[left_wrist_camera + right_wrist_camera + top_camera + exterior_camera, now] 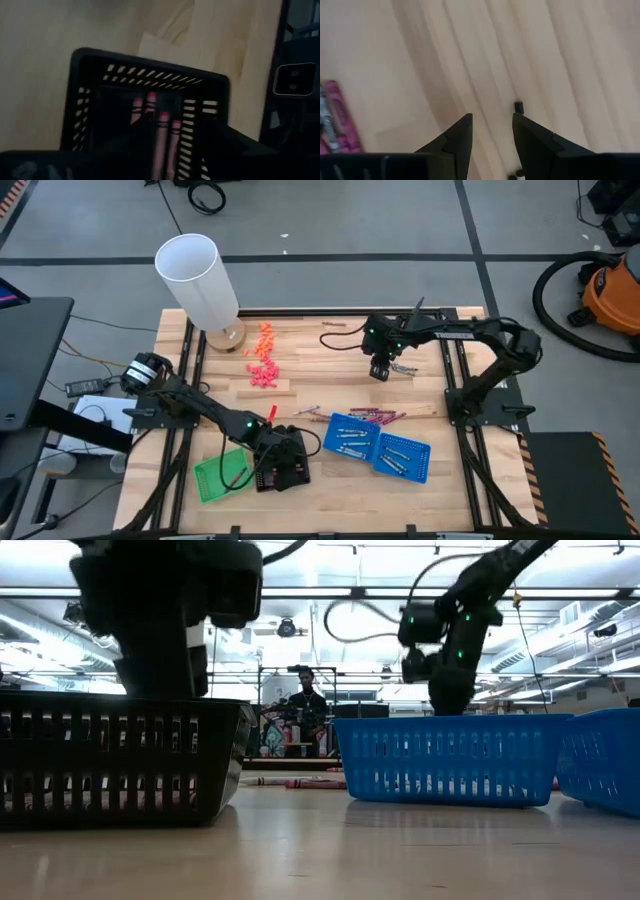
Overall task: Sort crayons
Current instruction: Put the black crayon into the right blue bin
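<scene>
My left gripper point(281, 460) hangs open over a black basket point(283, 472) near the table's front edge. Its fingers stand apart above several magenta crayons point(161, 131) lying on the basket's floor. My right gripper point(380, 369) points down, open, at the far right of the table, close above the bare wood with nothing between its fingers point(491, 117). A small dark crayon end point(518, 106) lies just past one fingertip. Magenta and grey crayons point(337, 122) lie to one side. More loose crayons point(376, 415) lie behind the blue baskets.
Two blue baskets point(350, 436) point(405, 456) hold pale crayons at the front right. A green basket point(216, 476) sits left of the black one. A white cylinder point(198, 278) and a heap of orange-pink pieces point(263, 362) stand at the far left.
</scene>
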Robot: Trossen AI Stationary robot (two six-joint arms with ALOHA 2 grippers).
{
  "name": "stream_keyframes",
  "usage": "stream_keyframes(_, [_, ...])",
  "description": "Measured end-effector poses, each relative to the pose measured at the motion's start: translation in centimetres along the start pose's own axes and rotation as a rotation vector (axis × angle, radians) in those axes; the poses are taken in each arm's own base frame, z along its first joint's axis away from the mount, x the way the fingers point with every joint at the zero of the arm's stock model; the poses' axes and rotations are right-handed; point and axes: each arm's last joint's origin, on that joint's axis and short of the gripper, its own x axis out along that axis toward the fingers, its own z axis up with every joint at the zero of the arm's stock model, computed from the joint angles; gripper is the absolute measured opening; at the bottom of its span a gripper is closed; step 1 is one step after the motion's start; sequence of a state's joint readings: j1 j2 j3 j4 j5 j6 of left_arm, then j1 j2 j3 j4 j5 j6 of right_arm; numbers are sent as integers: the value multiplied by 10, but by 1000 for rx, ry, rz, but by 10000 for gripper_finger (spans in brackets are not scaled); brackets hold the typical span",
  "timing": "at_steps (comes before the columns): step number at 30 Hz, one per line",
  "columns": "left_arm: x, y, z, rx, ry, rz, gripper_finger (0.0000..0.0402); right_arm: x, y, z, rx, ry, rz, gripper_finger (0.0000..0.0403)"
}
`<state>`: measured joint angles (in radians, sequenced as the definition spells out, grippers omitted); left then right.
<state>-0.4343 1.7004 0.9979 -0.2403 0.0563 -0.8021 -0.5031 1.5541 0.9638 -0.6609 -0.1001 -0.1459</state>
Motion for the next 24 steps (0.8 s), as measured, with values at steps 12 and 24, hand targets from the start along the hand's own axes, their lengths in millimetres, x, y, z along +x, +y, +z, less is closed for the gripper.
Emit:
stream_keyframes(12, [-1, -2, 1, -34, 4, 2, 160, 38, -30, -7, -95, 125, -4, 145])
stream_keyframes(24, [-17, -2, -8, -42, 44, 71, 142, 46, -35, -5, -154, 121, -33, 75])
